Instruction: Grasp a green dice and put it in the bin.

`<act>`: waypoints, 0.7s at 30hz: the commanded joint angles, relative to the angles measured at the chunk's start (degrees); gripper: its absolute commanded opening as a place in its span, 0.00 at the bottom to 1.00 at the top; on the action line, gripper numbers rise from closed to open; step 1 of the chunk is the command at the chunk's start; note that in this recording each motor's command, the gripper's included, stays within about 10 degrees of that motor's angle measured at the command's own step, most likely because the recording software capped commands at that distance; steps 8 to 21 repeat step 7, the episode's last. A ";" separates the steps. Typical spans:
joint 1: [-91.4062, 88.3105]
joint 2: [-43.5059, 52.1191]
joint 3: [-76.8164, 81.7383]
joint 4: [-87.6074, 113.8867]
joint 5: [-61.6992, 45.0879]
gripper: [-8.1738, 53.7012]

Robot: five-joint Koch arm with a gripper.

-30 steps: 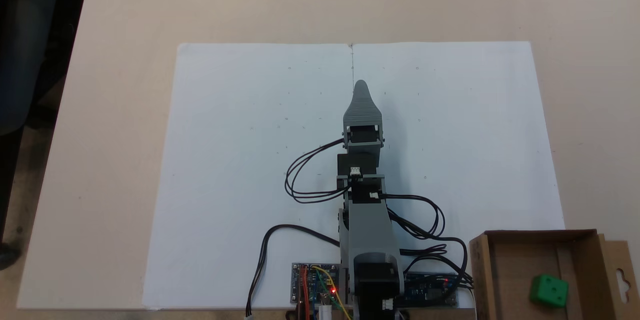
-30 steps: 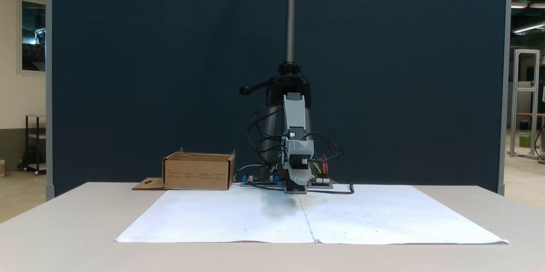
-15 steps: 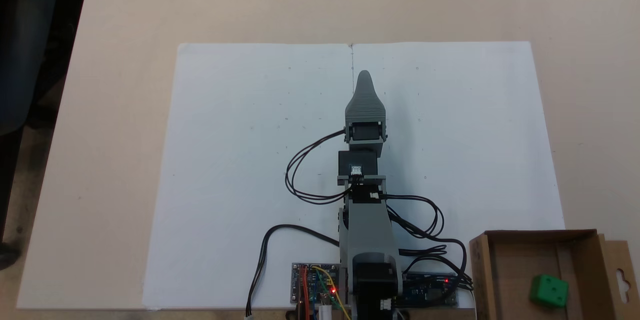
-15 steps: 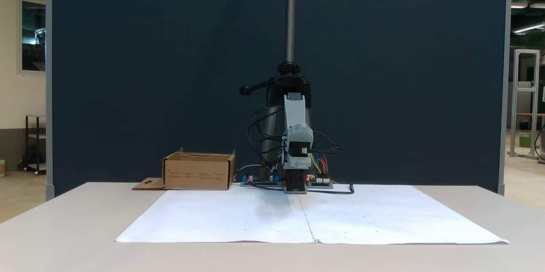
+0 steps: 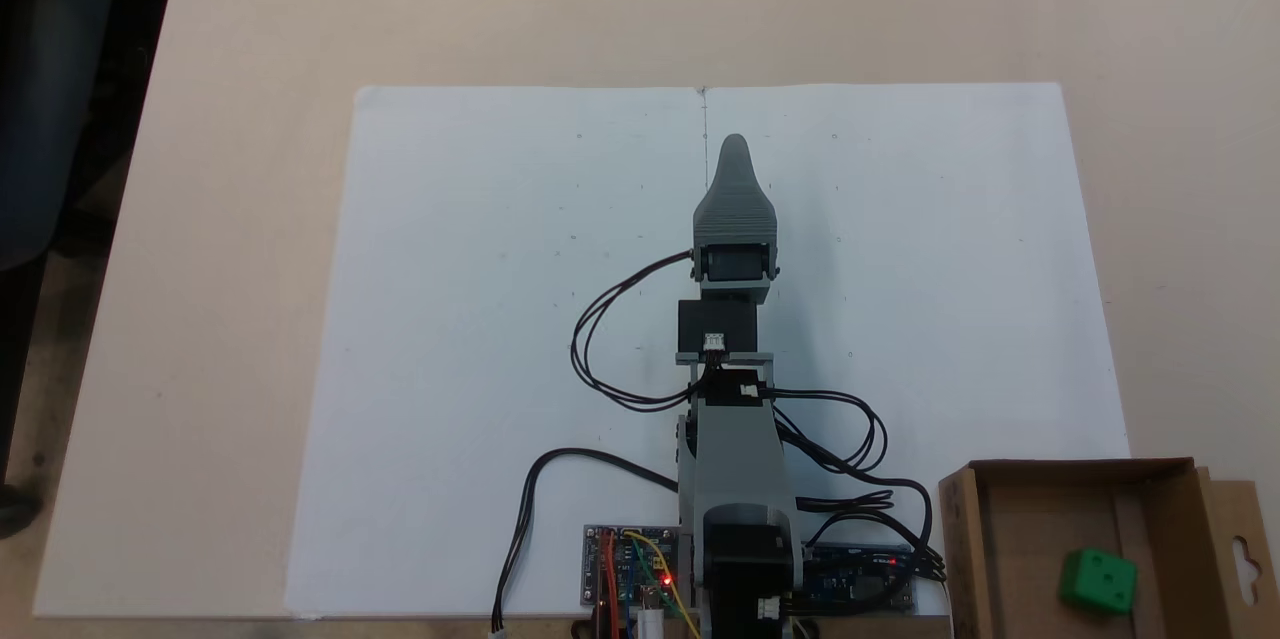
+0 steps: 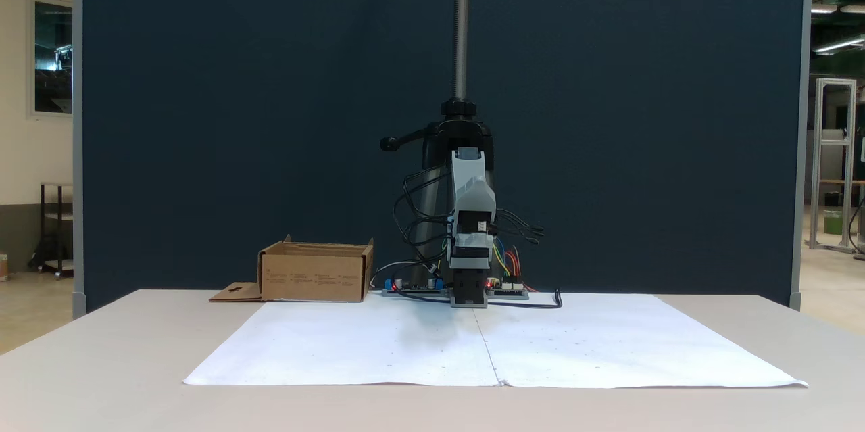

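Green dice (image 5: pixel 1098 581) lies inside the bin (image 5: pixel 1040 529), toward the bin's right half as the top-down fixed view shows it, resting on the cardboard floor, one face with dark pips turned up. No part of the arm touches it.

Bin: brown cardboard box, low walls, open top, standing on the surface (image 5: pixel 600 9) at the lower right corner of the top-down view. A side flap with a hang-hole cutout (image 5: pixel 1243 549) sticks out on its right there. In the front-facing fixed view the bin (image 6: pixel 315 272) stands left of the arm's base; the dice is hidden behind its wall.

Arm (image 5: pixel 737 439): stretched from its base at the bottom edge of the top-down view straight up the middle of the white paper sheet (image 5: pixel 480 319), well apart from the bin. In the front-facing view the upper link rises steeply and the forearm folds down toward the camera.

Gripper (image 5: pixel 735 147): a single grey tapered tip, pointing away from the base along the sheet's centre fold. Its jaws lie one behind the other in the top-down view, so whether it is released or clenched cannot be told. Nothing seen in it.

Black cables (image 5: pixel 610 339) loop off the arm's left side; circuit boards (image 5: pixel 628 579) with red lights lie at the base.
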 commanded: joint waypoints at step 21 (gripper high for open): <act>0.70 6.59 4.22 -13.43 -3.34 0.85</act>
